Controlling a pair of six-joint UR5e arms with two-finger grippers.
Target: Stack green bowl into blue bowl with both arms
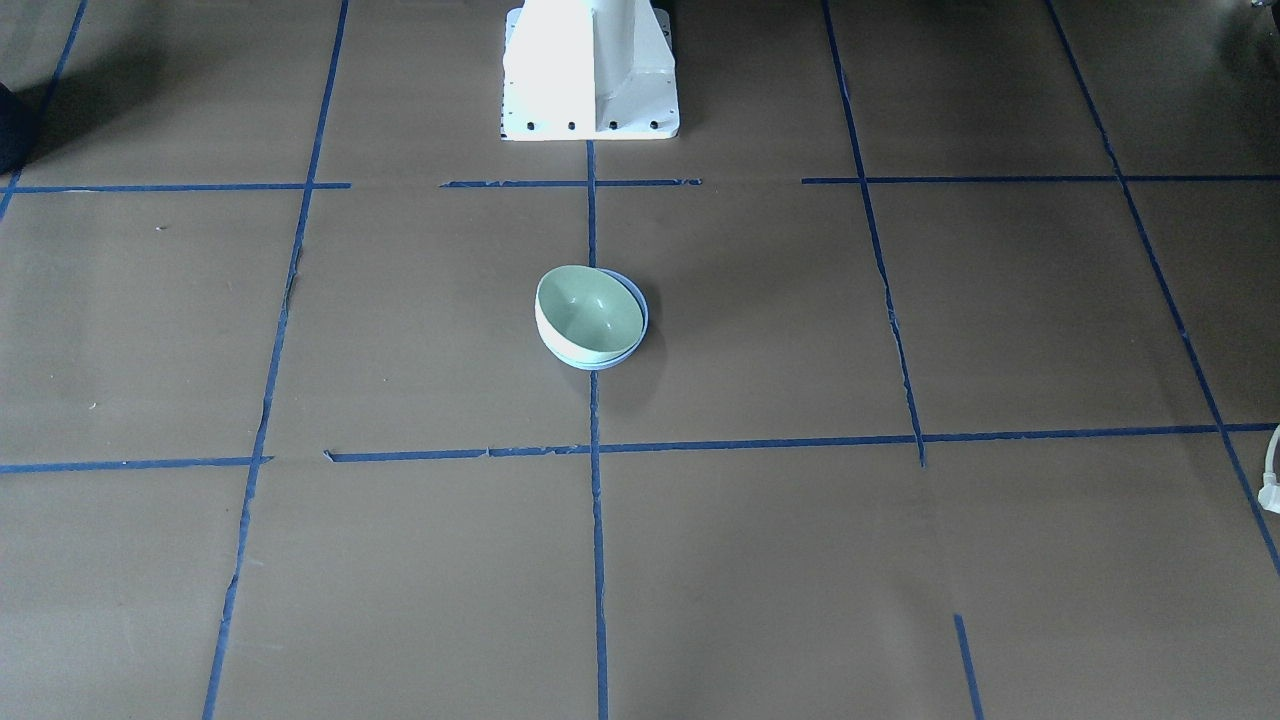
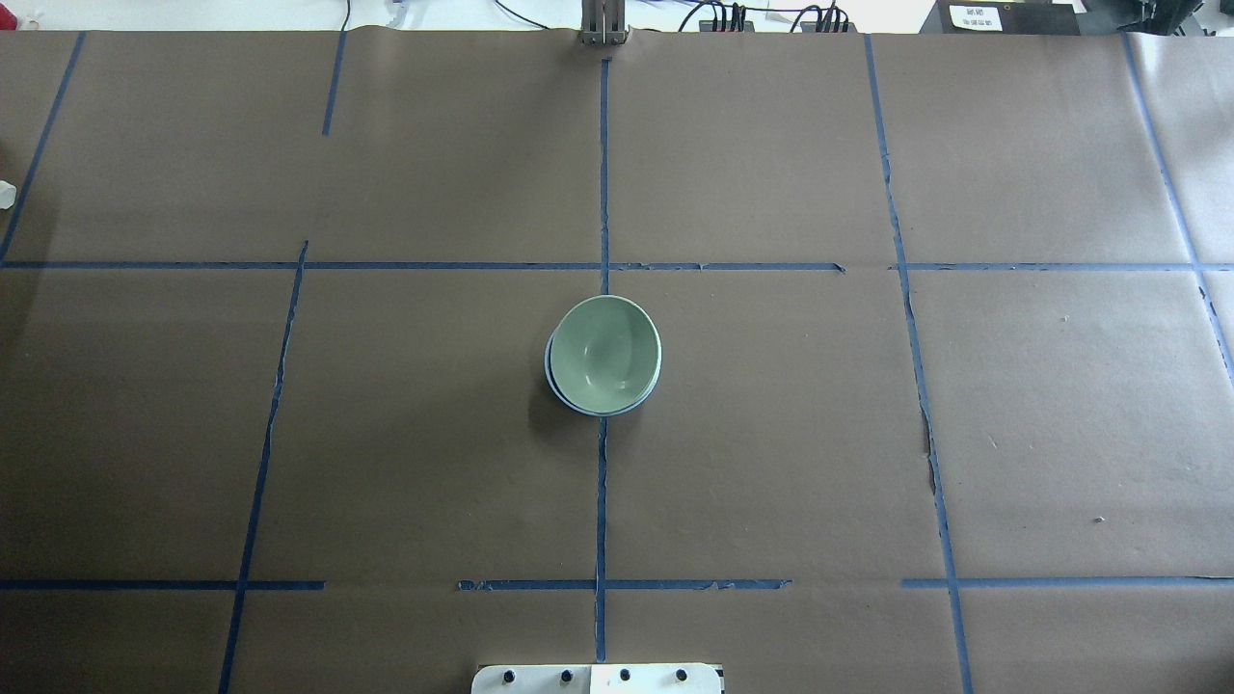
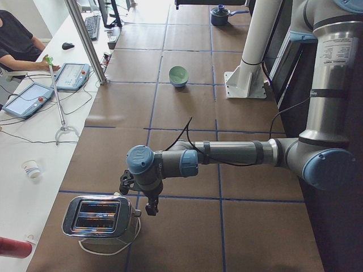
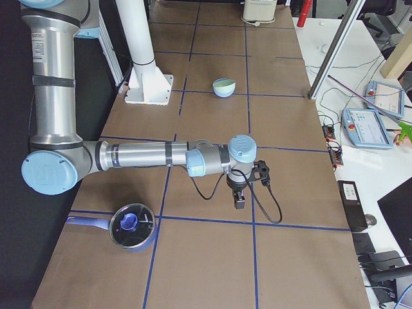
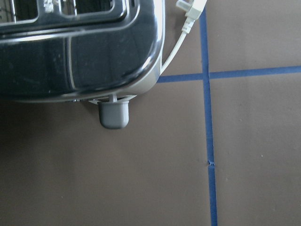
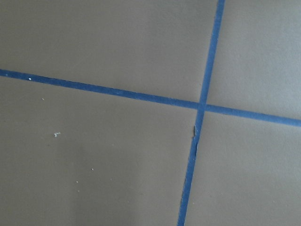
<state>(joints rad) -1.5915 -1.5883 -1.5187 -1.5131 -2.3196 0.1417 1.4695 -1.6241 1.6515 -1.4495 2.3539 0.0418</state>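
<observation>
Overhead, green bowl (image 2: 605, 352) sits skewed toward 1 o'clock inside blue bowl (image 1: 600, 365), so any knock could unseat it; left gripper (image 3: 150, 208) and right gripper (image 4: 239, 201) finger states cannot be told

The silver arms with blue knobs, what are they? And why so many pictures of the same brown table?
They are two robot arms on a white stand. Six cameras catch one moment: one faces the robot, one looks down from behind it, two stand at the table's ends, one rides on each wrist. The left arm reaches low beside a shiny toaster, which its wrist camera sees close up. The right arm hovers near a pot; its wrist camera sees only brown table and blue tape. Each arm ends in a black grabber: the left pincer and the right pincer. Neither seems to hold anything; I cannot tell if they are open. In the middle, the green bowl already sits inside the blue bowl.
</observation>
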